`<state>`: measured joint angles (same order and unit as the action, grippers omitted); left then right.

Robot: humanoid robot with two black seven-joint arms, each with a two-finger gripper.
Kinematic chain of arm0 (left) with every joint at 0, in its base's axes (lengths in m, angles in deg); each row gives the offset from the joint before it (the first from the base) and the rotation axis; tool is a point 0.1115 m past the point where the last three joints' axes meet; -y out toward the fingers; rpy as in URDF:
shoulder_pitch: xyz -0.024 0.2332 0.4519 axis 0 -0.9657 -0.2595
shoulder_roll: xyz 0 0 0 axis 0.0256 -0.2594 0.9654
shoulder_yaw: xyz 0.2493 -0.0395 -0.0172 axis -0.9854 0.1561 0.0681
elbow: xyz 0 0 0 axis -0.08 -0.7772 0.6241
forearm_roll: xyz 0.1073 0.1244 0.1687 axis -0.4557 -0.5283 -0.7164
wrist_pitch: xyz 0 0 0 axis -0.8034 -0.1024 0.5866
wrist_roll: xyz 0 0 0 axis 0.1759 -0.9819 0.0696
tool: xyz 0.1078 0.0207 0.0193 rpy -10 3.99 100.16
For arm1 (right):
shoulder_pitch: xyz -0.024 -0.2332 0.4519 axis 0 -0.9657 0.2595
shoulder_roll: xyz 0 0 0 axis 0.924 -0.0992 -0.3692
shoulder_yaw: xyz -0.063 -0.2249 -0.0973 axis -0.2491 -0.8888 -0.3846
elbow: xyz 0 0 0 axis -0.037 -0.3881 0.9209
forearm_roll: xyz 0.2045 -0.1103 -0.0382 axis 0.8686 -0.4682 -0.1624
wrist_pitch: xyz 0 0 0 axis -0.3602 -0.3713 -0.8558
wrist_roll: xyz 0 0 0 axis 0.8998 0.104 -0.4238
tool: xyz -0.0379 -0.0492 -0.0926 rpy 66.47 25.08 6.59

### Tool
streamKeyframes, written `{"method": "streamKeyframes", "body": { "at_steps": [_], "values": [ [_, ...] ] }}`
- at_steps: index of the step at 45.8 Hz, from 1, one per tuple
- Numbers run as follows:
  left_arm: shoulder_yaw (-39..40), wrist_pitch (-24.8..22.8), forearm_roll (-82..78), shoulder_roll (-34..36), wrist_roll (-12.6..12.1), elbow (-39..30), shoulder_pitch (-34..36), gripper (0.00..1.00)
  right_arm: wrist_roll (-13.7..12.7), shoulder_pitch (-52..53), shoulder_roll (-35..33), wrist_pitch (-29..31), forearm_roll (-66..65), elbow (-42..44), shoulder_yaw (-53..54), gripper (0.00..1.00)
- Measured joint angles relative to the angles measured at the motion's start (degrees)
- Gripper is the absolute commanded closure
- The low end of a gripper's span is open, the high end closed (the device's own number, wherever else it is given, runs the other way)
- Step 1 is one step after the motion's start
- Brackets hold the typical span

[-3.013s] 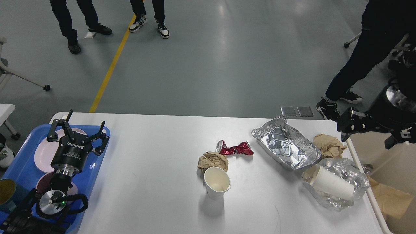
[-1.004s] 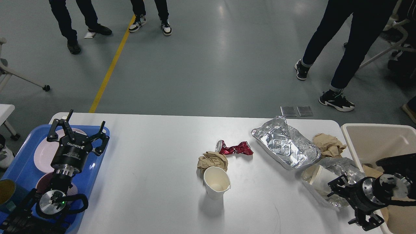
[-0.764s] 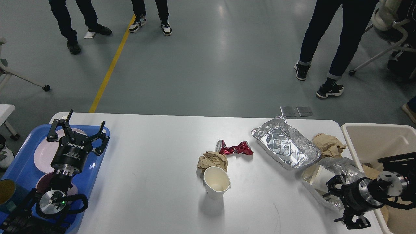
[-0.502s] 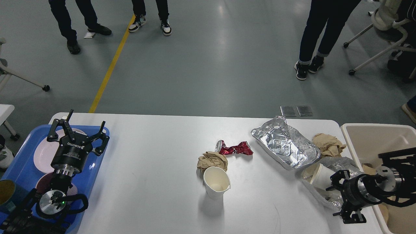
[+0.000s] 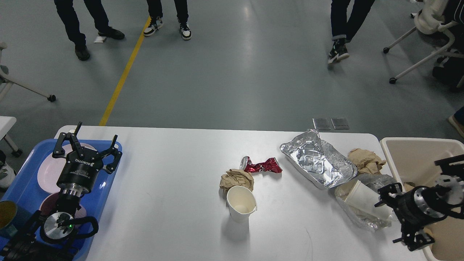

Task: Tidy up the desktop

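head view of the white surface (image 5: 174, 188), the desktop to be tidied, which spans the middle of the view between a blue tray (image 5: 21, 188) at its left end and a beige bin (image 5: 413, 156) just off its right end. litter lies in two groups: near centre, an upright paper cup (image 5: 241, 208) touching a ball of brown paper (image 5: 236, 179), with a crushed red can (image 5: 261, 166) just behind; toward the right edge, a crumpled foil tray (image 5: 319, 159), a second brown paper wad (image 5: 366, 160), and a white cup on its side (image 5: 363, 203) lying in a clear plastic wrapper (image 5: 362, 217). the left hand (image 5: 86, 145) hangs over the tray with fingers spread and nothing between them; pale plates (image 5: 49, 174) in the tray suggest it collects reusable ware. the right hand (image 5: 398, 214) sits low at the surface's right edge, beside the wrapper and tipped cup, fingers apart on either side of open space rather than pinching anything. its position between litter and bin suggests that the rightmost group is being addressed, probably because it needs the shortest carry. the thin, slack wrapper would likely sag or spill the cup if lifted by one edge.
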<state>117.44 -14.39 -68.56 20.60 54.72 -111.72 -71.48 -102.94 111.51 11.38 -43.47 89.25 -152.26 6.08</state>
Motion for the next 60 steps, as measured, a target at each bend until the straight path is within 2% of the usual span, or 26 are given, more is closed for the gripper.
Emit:
{"method": "streamKeyframes", "body": {
  "at_steps": [6, 18, 31, 40, 42, 43, 46, 50, 53, 57, 59, 60],
  "values": [
    [0.0, 0.0, 0.0, 0.0, 0.0, 0.0, 0.0, 0.04, 0.0, 12.7, 3.0, 8.7, -8.2, -4.8, -6.7, 0.02],
    [0.0, 0.0, 0.0, 0.0, 0.0, 0.0, 0.0, 0.04, 0.2, 34.4, 6.1, 24.2, -25.9, -13.4, -9.4, 0.02],
    [0.0, 0.0, 0.0, 0.0, 0.1, 0.0, 0.0, 0.04, 0.0, 49.5, 7.3, 30.0, -31.8, -20.9, -10.2, 0.02],
    [0.0, 0.0, 0.1, 0.0, 0.1, 0.0, 0.0, 0.04, 0.0, 54.4, 9.9, 30.0, -32.4, -22.4, -9.8, 0.03],
    [0.0, 0.0, 0.1, 0.0, 0.1, 0.0, 0.0, 0.04, 0.0, 54.6, 10.0, 29.4, -32.4, -22.4, -9.6, 0.17],
    [0.0, 0.0, 0.1, 0.0, 0.1, 0.0, 0.0, 0.04, 0.0, 54.6, 10.0, 28.8, -32.2, -22.4, -9.5, 0.20],
    [0.0, 0.0, 0.1, 0.0, 0.1, 0.0, 0.0, 0.04, 0.1, 54.7, 9.8, 24.1, -31.4, -22.4, -9.1, 0.13],
    [0.0, 0.0, 0.1, 0.0, 0.1, 0.0, 0.0, 0.04, 0.2, 53.1, 9.7, 15.2, -31.8, -22.4, -9.0, 0.13],
    [0.0, 0.0, 0.1, 0.0, 0.1, 0.0, 0.0, 0.04, 0.7, 51.3, 9.8, 12.6, -34.3, -22.4, -9.1, 0.14],
    [0.0, 0.0, 0.1, 0.0, 0.1, 0.0, 0.0, 0.04, 2.4, 49.1, 10.0, 11.9, -41.7, -22.4, -8.6, 0.16],
    [0.0, 0.0, 0.1, 0.0, 0.1, 0.0, 0.0, 0.04, 4.5, 48.0, 10.1, 11.9, -45.7, -22.4, -8.2, 0.16],
    [0.0, 0.0, 0.1, 0.0, 0.1, 0.0, 0.0, 0.04, 6.6, 47.3, 10.1, 11.9, -48.1, -22.4, -7.9, 0.17]
  ]
}}
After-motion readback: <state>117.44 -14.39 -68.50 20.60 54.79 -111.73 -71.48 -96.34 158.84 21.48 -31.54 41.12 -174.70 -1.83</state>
